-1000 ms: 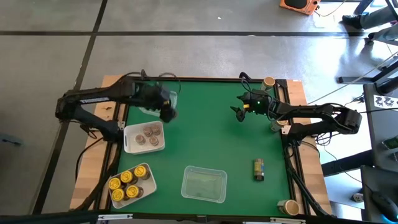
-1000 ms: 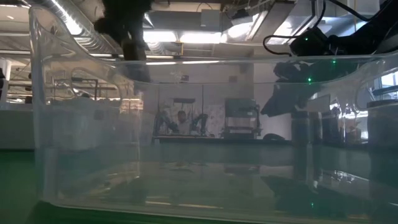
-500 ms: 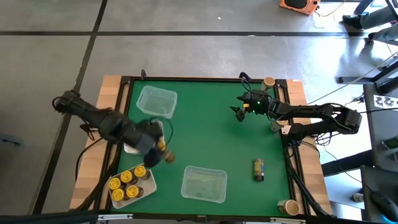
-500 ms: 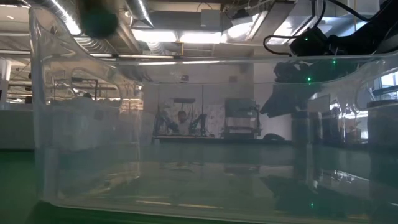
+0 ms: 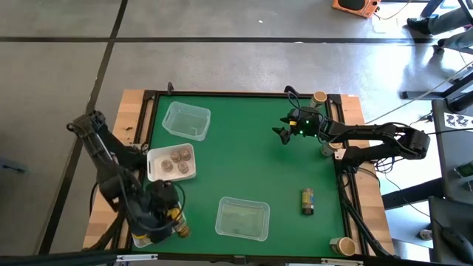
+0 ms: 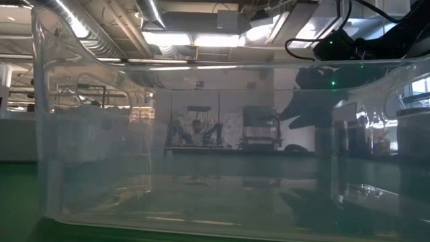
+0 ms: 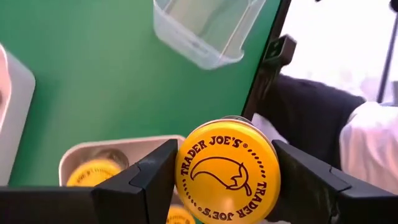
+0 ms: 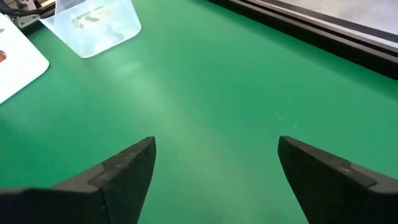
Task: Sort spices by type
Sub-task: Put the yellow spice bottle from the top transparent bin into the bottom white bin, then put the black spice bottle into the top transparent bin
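Note:
My left gripper (image 7: 225,186) is at the table's near left corner (image 5: 174,223), shut on a spice jar with a yellow lid (image 7: 227,169). Below it stands a white tray (image 7: 68,158) with other yellow-lidded jars (image 7: 92,173). Farther back, a second white tray (image 5: 171,163) holds brownish-lidded jars. Another jar (image 5: 307,200) lies on its side on the mat at the right. My right gripper (image 5: 284,135) hovers open over bare mat at the far right (image 8: 211,168). My left gripper pinches the jar between its two fingers (image 7: 152,180), which sit on opposite sides of the jar just under the lid's rim (image 7: 181,180). The fingers slant downward from above. The jar is lifted clear over the tray of yellow-lidded jars, its lid facing the wrist.
An empty clear tray (image 5: 186,120) stands at the far left and another (image 5: 242,219) at the near middle, filling the low view (image 6: 215,148). Single jars stand on the wooden frame at the right corners (image 5: 319,97) (image 5: 341,245). The mat's middle is bare.
My left gripper has swung from beside the far-left clear tray toward the table's near edge, past the tray of brownish-lidded jars, carrying the yellow-lidded jar. It is now over the tray of yellow-lidded jars. The gripper has also turned on the way.

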### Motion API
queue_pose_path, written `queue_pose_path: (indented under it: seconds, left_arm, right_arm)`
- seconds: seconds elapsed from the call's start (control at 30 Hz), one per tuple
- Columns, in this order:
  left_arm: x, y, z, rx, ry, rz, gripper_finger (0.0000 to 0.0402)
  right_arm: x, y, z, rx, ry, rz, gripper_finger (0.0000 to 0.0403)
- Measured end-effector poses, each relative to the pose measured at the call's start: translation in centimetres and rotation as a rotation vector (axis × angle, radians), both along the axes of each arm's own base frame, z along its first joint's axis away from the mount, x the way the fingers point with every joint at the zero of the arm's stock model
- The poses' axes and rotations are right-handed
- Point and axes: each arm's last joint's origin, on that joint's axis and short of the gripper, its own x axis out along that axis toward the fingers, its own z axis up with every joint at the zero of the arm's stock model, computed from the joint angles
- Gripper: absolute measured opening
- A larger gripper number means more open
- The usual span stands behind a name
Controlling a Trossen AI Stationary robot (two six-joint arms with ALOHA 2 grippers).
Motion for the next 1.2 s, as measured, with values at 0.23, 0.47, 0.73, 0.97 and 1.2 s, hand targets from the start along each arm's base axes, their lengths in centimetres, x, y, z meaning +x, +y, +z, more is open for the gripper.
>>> queue_pose_path:
  seconds: [0.23, 0.47, 0.73, 0.97, 1.2]
  left_arm:
    - [-1.7, -1.8, -2.0, 0.07, 0.135, 0.055, 0.0226]
    - [-1.7, -2.6, -4.0, 0.201, 0.205, 0.069, 0.0226]
    - [-0.8, -3.9, -6.8, 0.327, 0.266, 0.028, 0.0241]
    - [-0.5, -4.1, -7.3, 0.348, 0.276, 0.025, 0.0274]
    - [-0.8, -3.6, -6.3, 0.319, 0.251, 0.031, 0.0278]
  right_arm:
    - [0.0, 0.0, 0.0, 0.02, -0.009, -0.013, 0.0337]
    - [0.0, 0.0, 0.0, 0.035, -0.017, -0.025, 0.0337]
    - [0.0, 0.0, 0.0, 0.034, -0.017, -0.026, 0.0337]
    - [0.0, 0.0, 0.0, 0.034, -0.017, -0.026, 0.0337]
    - [0.0, 0.0, 0.0, 0.033, -0.017, -0.027, 0.0337]
